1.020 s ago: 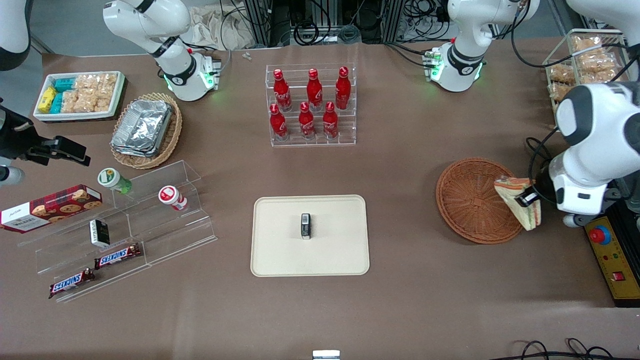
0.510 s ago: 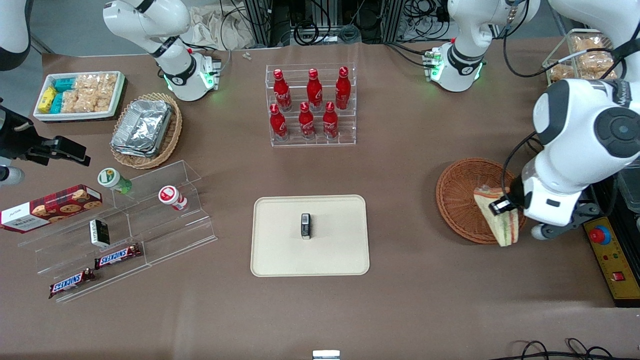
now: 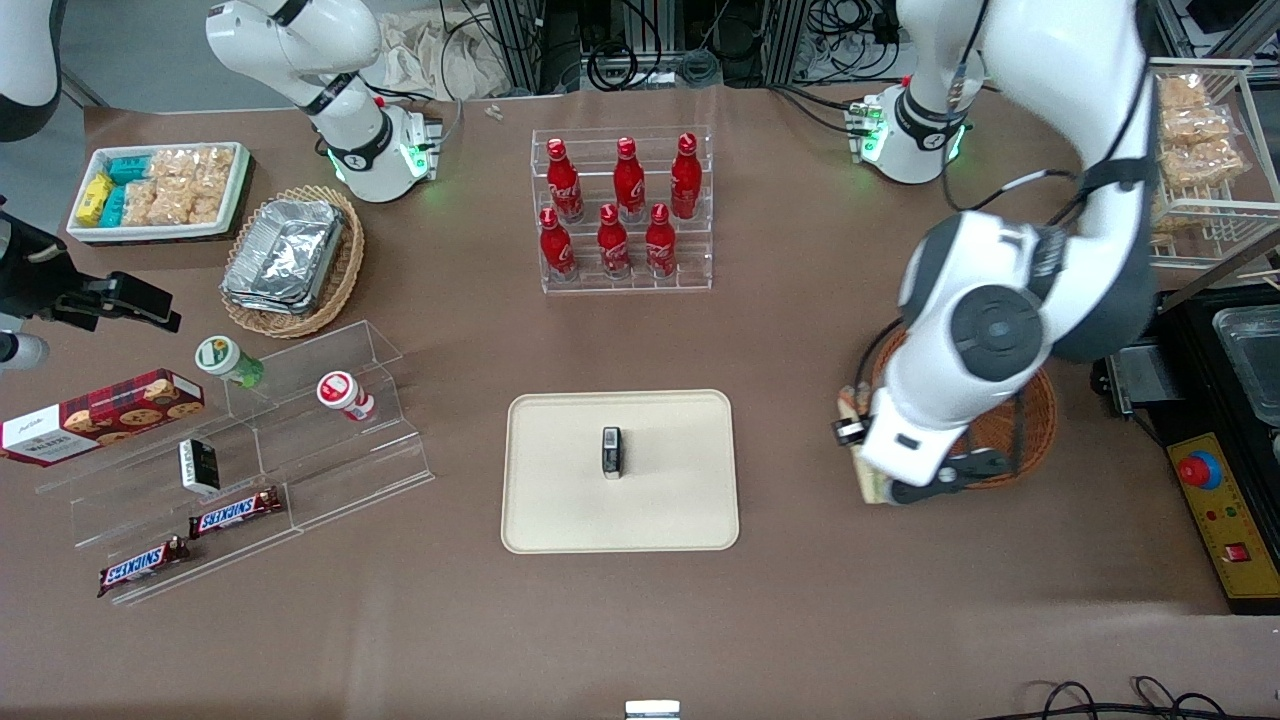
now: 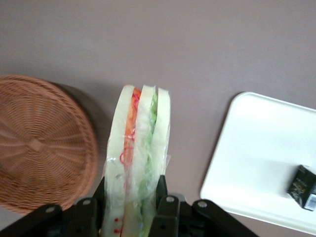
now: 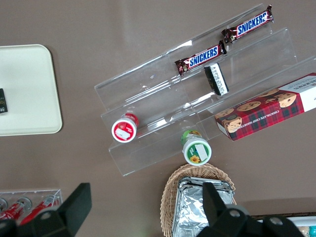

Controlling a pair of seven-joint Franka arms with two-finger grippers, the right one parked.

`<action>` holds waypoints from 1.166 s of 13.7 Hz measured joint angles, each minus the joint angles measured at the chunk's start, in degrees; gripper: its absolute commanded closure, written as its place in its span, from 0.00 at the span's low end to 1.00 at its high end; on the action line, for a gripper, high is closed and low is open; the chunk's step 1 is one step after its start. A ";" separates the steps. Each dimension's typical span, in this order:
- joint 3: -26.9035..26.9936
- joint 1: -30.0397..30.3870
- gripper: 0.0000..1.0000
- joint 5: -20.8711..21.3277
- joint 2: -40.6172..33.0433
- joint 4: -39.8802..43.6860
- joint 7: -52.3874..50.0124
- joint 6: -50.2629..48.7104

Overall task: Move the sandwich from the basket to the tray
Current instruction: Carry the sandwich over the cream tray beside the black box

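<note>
Reference landmark: the cream-beige tray (image 3: 560, 510), which lies flat on the brown table (image 3: 800, 330).

Toward the parked arm's end of the table from the tray stands a clear acrylic stepped display (image 3: 300, 470) carrying two Snickers bars (image 3: 236, 512), a small black box (image 3: 199, 466), a red-capped cup (image 3: 343, 393), a green-capped cup (image 3: 226, 360) and a box of chocolate-chip cookies (image 3: 100, 415). Farther from the front camera than that display are a tan wicker basket of foil trays (image 3: 292, 258) and a white bin of snack packets (image 3: 158, 190).

On the tray, near its centre, rests a small black packet (image 3: 611, 452). Farther from the front camera than the tray, a clear rack (image 3: 625, 280) holds six red Coca-Cola bottles (image 3: 627, 180).

Between the tray and the reddish-brown wicker basket (image 3: 1035, 425) hangs the gripper (image 4: 132, 200), above bare table and apart from both. Its fingers (image 4: 160, 190) are closed to the thickness of the wrapped sandwich (image 4: 136, 148) and clamp it at one end. The sandwich stands on edge, its white bread, orange and green layers showing in the left wrist view; it is out of the basket and over neither the basket nor the tray. In the front view the working arm covers most of the sandwich and part of the basket.
</note>
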 measured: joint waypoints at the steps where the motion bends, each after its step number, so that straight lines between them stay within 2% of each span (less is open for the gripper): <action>1: -0.03 -1.47 0.59 0.00 2.30 1.27 -0.42 2.14; 6: -0.09 -6.32 0.59 -0.04 12.51 6.36 -1.28 11.17; 11: -1.38 -7.11 0.59 -0.11 15.60 7.25 -8.79 15.23; 16: -1.49 -8.65 0.58 -0.10 18.92 8.18 -9.79 17.51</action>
